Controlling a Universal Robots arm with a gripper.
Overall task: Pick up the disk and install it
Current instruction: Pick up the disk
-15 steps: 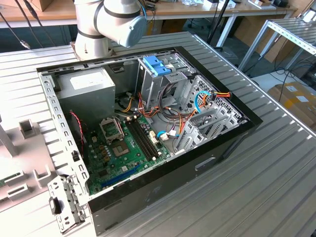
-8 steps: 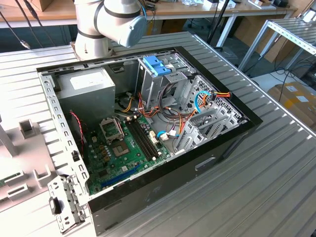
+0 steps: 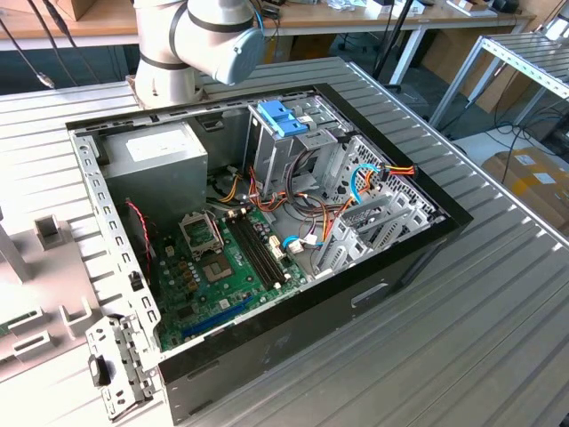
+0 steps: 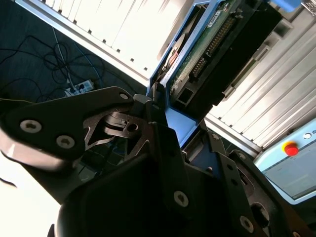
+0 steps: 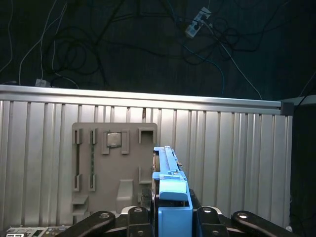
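Observation:
The disk (image 5: pixel 170 190), a dark drive in a light blue carrier frame, stands edge-on between the black fingers (image 5: pixel 136 215) of my gripper (image 5: pixel 170 213), which is shut on it. In the second wrist view the disk (image 4: pixel 212 44) shows its green circuit board and blue frame, sticking out past my gripper (image 4: pixel 173 123). It hangs above the ribbed metal table (image 5: pixel 237 148), away from the open computer case (image 3: pixel 418 253). In the exterior view the arm (image 3: pixel 209 40) rises behind the case and leaves the picture at its top edge.
The metal drive cage (image 3: pixel 271 147) with a blue-latched bracket (image 3: pixel 283 116) stands at the back of the case, beside bundled cables (image 3: pixel 351 191), a motherboard (image 3: pixel 222 258) and a power supply (image 3: pixel 164 160). A grey fixture plate (image 5: pixel 113 168) lies on the table. Beyond the table's edge (image 5: pixel 148 98), loose cables lie on the floor.

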